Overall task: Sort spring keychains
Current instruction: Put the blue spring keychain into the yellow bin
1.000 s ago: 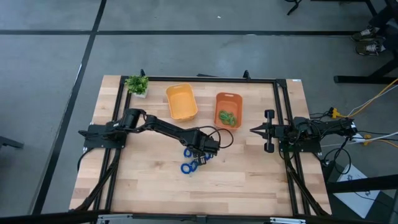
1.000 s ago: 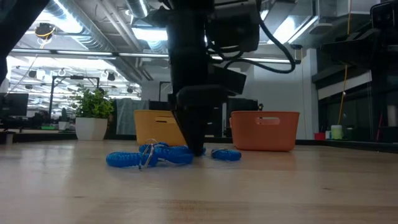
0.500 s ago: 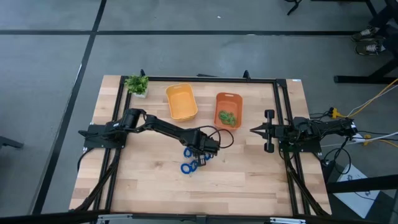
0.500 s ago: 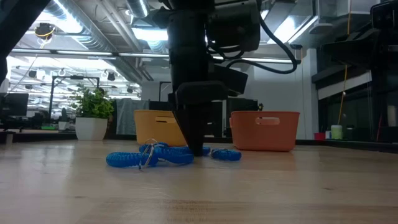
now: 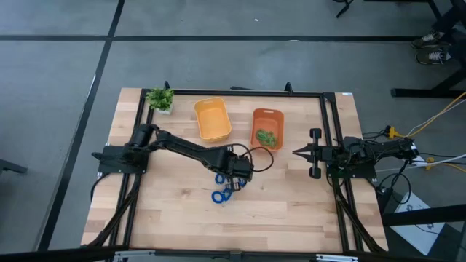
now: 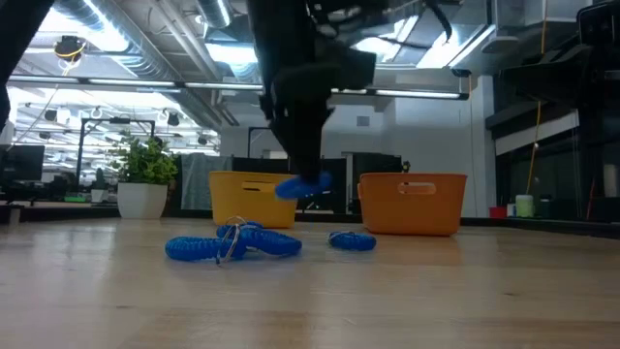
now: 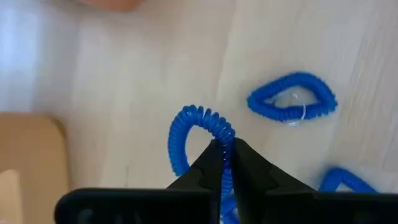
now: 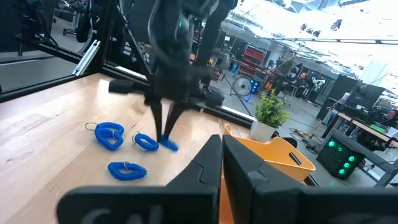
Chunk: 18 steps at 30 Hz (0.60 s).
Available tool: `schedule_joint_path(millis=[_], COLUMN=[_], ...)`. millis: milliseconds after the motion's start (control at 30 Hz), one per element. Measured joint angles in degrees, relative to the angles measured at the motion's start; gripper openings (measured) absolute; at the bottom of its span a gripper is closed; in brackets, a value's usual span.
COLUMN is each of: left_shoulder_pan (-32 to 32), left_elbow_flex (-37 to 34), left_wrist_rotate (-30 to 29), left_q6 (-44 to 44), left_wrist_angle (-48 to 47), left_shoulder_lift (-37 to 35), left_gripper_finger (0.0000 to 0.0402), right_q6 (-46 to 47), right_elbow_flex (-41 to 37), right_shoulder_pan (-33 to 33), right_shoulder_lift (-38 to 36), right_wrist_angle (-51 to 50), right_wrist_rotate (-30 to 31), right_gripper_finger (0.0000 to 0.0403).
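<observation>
We see 2 bins [image 5: 212, 119] [image 5: 267, 128] side by side at the table's [image 5: 291, 211] back, a plant [image 5: 160, 99] left of them. In front lie keychains [image 5: 220, 195], with the left gripper [image 5: 240, 177] just above them holding 1 keychain [image 6: 304, 185]. The right gripper [image 5: 297, 153] sits right of the bins.

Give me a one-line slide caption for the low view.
Left pincer lifts a blue keychain above the table.

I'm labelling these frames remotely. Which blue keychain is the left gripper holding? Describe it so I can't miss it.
Start at the yellow bin in the low view. Just in front of it, the left gripper pinches one blue keychain. It alone hangs clear of the table; the other blue keychains lie flat.
</observation>
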Motion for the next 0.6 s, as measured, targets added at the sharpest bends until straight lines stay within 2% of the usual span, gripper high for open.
schedule_joint_path(millis=[267,433,600], left_shoulder_pan=[-1.95,-5.20,-7.39], left_elbow_flex=[0.02,0.02,0.02], left_wrist_rotate=[-12.14,-25.49,-34.63], left_q6=[-6.91,-7.93,-11.20], left_wrist_angle=[0.41,0.63,1.07], left_shoulder_lift=[-7.69,-12.45,-16.01], left_gripper_finger=[0.0013,0.0013,0.0013], right_q6=[0.00,0.00,0.00], right_elbow_flex=[0.00,0.00,0.00], right_shoulder_pan=[0.00,0.00,0.00], right_shoulder_lift=[0.00,0.00,0.00], right_wrist_angle=[0.00,0.00,0.00], right_wrist_rotate=[0.00,0.00,0.00], right_gripper_finger=[0.0016,0.0016,0.0016])
